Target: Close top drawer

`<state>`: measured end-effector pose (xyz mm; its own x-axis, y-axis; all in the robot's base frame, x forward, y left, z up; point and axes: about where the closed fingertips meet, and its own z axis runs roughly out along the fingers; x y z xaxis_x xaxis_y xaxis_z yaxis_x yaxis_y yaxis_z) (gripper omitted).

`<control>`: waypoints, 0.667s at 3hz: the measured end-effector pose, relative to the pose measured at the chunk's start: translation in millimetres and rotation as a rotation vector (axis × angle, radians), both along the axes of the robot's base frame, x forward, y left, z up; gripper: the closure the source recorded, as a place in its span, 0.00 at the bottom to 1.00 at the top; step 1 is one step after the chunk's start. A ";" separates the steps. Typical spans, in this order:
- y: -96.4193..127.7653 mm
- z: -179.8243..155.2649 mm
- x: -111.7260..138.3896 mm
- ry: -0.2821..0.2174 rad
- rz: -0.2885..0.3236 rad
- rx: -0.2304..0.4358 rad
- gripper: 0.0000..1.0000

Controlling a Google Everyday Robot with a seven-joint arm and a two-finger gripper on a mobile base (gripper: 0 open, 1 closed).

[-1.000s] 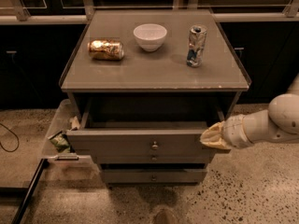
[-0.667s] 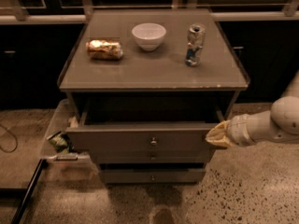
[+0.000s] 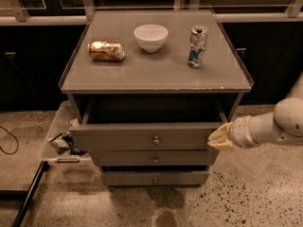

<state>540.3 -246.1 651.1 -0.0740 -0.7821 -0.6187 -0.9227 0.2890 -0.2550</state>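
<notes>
Grey-brown and plain-fronted, the top drawer (image 3: pixel 123 137) stands pulled well out from under the desk (image 3: pixel 156 74), its dark inside showing and its small round knob (image 3: pixel 155 139) at centre. The gripper (image 3: pixel 214 139) sits at the right end of that front. Its pale fingers (image 3: pixel 221 134) are opening, already well apart, holding nothing, with the tips touching or just beside the front's right edge. A good close likely means pushing straight back, square to the front. Pressing this far off-centre could skew the drawer, so a steady, level shove seems wise.
</notes>
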 end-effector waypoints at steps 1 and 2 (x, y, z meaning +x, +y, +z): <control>0.0 0.0 0.0 0.000 0.000 0.000 0.11; 0.1 -0.1 0.0 0.000 0.000 0.000 0.00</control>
<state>540.3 -246.0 651.1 -0.0739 -0.7821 -0.6188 -0.9228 0.2889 -0.2549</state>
